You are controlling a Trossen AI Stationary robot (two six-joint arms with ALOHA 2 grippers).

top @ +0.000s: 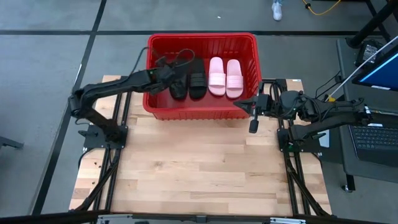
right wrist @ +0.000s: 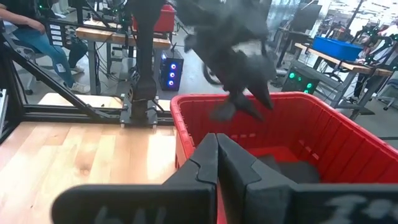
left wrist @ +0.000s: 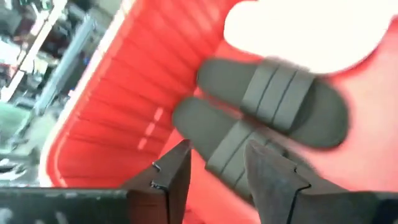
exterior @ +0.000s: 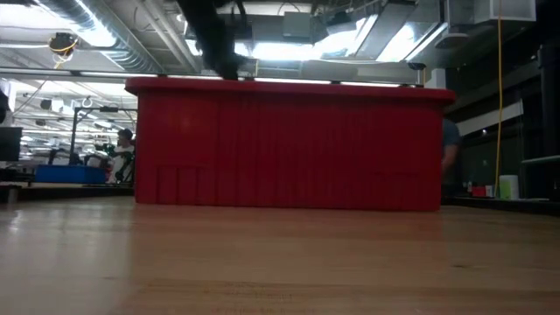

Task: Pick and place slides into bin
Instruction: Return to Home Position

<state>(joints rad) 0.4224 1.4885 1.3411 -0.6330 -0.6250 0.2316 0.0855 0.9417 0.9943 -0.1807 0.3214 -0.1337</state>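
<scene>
Left tool [left wrist: 214,168] hangs parted, empty over black slides [left wrist: 273,102] in the bin [top: 202,37] — right tool [right wrist: 217,149] pinched closed above its rim.

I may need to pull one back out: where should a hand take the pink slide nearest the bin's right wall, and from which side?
Probably best to pinch the wide strap of that pink slide, coming straight down from above. It lies sole-down with the strap facing up, and the bin walls and the other pink slide close beside it block sideways approaches.
</scene>
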